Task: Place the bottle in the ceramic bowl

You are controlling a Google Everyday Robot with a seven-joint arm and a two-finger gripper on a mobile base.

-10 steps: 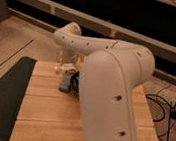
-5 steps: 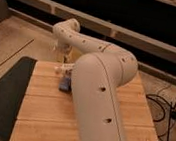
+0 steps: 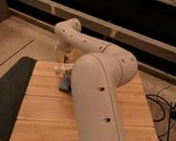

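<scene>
A slatted wooden table bears a blue-grey block, the pincer hanging near its far-left corner.

Your cream gripper hangs at the far left of the pale wood-grain table; blue-grey block beside it, dark grey mat left.

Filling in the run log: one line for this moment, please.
gripper: open, well above table far left | bottle: not clear | bowl: not seen
</scene>
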